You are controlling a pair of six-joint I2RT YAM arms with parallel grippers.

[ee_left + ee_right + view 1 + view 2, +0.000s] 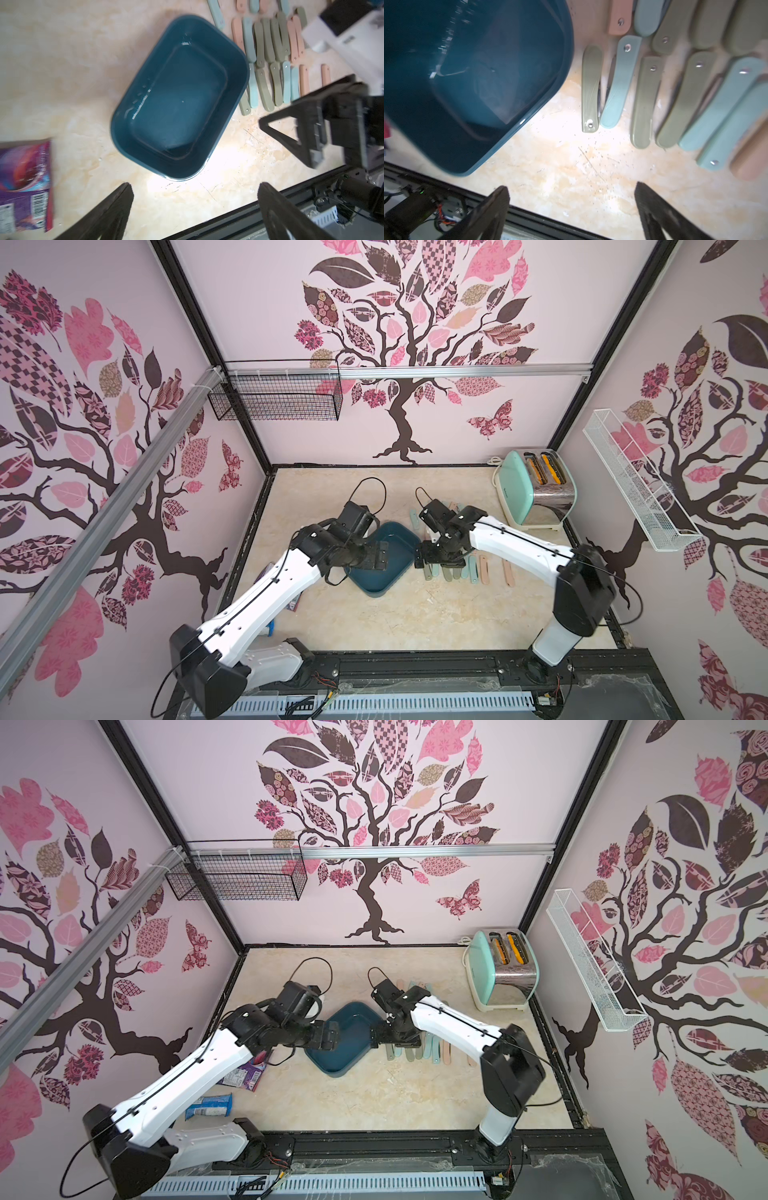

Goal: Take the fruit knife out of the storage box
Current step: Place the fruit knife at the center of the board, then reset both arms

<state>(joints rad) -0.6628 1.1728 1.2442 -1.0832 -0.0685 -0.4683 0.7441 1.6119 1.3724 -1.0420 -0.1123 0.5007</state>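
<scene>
The storage box (395,547), a dark teal tub, sits mid-table in both top views (349,1040). Nothing shows inside it in the left wrist view (180,99) or the right wrist view (477,72). Several folded fruit knives (457,568) in olive, pale blue and pink lie in rows on the table to its right (266,62). An olive knife (589,89) lies closest to the box. My left gripper (380,556) hangs over the box's left rim, open and empty (195,186). My right gripper (440,562) hovers above the knives beside the box's right edge, open and empty (571,186).
A mint toaster (540,489) stands at the back right. A purple snack packet (243,1077) and a blue packet (210,1106) lie under the left arm. A black wire basket (278,393) and a white one (636,481) hang on the walls.
</scene>
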